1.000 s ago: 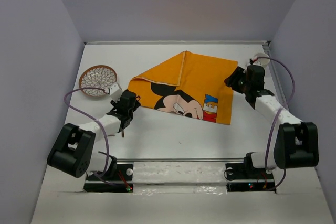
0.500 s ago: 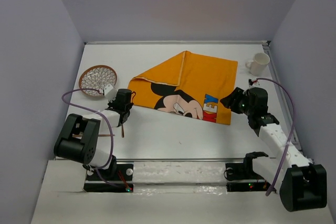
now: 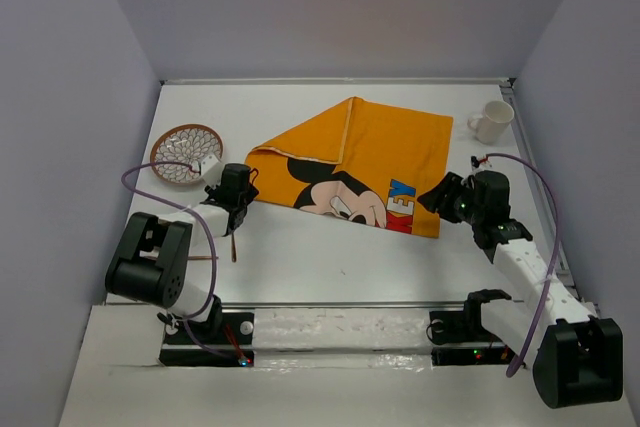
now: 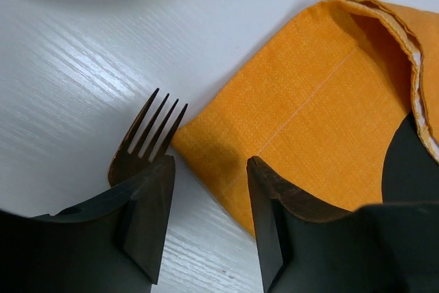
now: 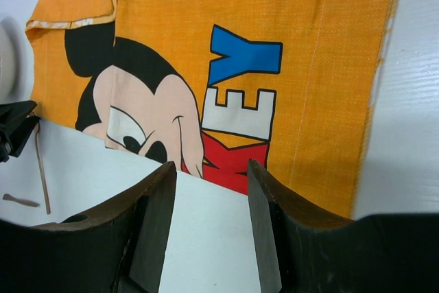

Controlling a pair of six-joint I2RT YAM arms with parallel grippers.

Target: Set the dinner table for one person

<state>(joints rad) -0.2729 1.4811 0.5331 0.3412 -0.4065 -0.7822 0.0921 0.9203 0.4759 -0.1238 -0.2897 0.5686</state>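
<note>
The white counter [image 3: 330, 267] is the floor of the walled bay. It lies under everything else, and both arms are bolted at its near edge.

An orange cloth [image 3: 385, 147] with a Mickey Mouse print lies spread across the middle and far part of the counter. Its left side is folded over, so a pale hem shows along the fold.

The right arm [image 3: 520, 257] reaches in from the near right. The right end effector [image 5: 210, 166] is at the cloth's near right corner. Its jaws stand apart with nothing between them, and past them the wrist view shows the printed face and the letters "KEY".

The left arm [image 3: 190, 219] bends in from the near left. The left end effector [image 4: 209, 169] is low at the cloth's left corner, also open and gripping nothing. Only counter and orange fabric show in the gap.

A round brown plate [image 3: 180, 150] with a lattice pattern sits at the far left, just beyond the left end effector.

A white cup [image 3: 494, 119] stands upright near the far right corner, clear of the cloth, with its handle to the left.

A dark fork [image 4: 147, 138] lies flat on the counter. Its tines are just beside the cloth's corner and against the outside of the left finger. Its handle runs back toward the near edge.
</note>
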